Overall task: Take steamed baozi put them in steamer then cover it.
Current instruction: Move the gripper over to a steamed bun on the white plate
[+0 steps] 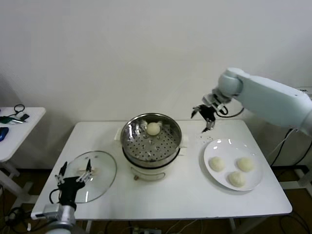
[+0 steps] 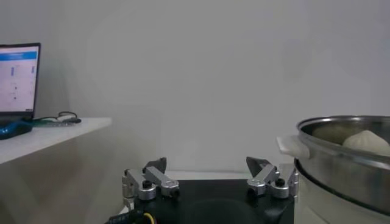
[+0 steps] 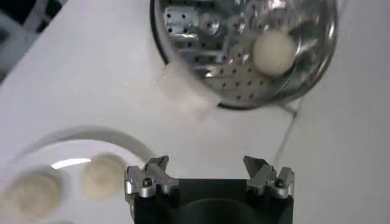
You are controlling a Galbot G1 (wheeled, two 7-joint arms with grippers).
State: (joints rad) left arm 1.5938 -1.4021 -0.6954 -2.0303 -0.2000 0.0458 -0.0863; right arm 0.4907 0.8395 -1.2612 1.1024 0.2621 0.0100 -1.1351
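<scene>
The steamer stands mid-table with one baozi on its perforated floor; it also shows in the right wrist view and the left wrist view. Three baozi lie on the white plate at the right. The glass cover lies flat on the table at the left. My right gripper is open and empty, in the air between the steamer and the plate. My left gripper is open and empty over the cover's near edge.
A side table with cables and small items stands at the far left. The white wall rises behind the table. A cord runs to the right of the table.
</scene>
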